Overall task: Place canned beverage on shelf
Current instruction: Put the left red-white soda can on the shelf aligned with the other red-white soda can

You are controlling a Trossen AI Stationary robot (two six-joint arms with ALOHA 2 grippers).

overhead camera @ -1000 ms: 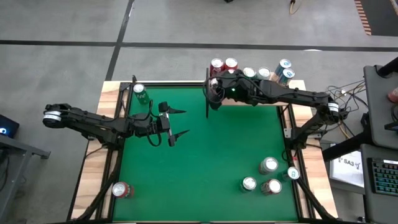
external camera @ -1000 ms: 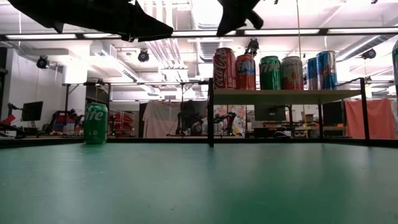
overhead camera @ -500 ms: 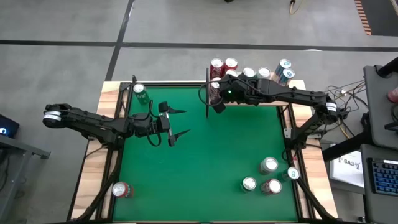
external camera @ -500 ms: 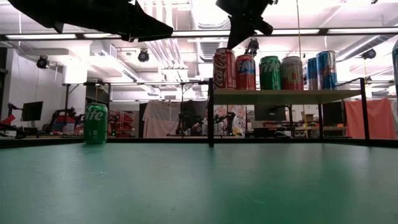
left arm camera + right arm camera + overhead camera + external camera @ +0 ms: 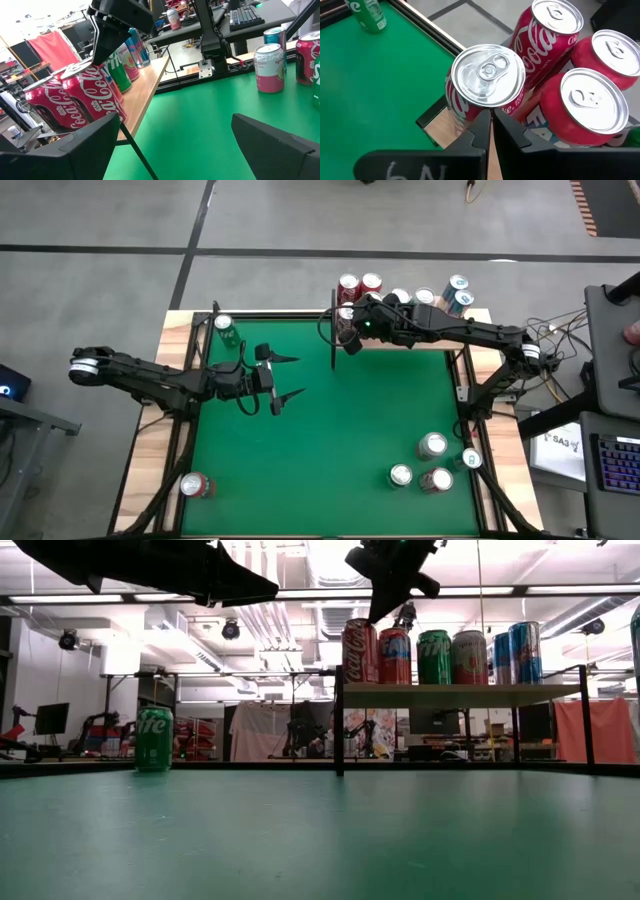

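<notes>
**Right gripper a little lower over the shelf's end, cans in place**

Since a second ago my right gripper has sunk a little by the shelf's end post, and it now hangs above the cans there, its fingers pressed together on nothing. From its wrist camera I look straight down on a red Coca-Cola can standing at the very end of the light-wood board, with a second Coca-Cola can behind it and two red cans beside them, all upright and packed close.

From table height I see the row on the shelf: the Coca-Cola can at the end by the black post, then a red Fanta-style can, a green can, a pale can and a blue one, all standing. The shelf runs along the tabletop's far edge, from about its middle toward the far right corner.

My left gripper has not shifted; it waits over the left half of the tabletop, jaws spread wide and holding nothing. A green Sprite can stands upright near the far left corner. One red can sits at the near left corner, on the green just inside the wooden border. A cluster of four cans stands near the near right corner, close together.
</notes>
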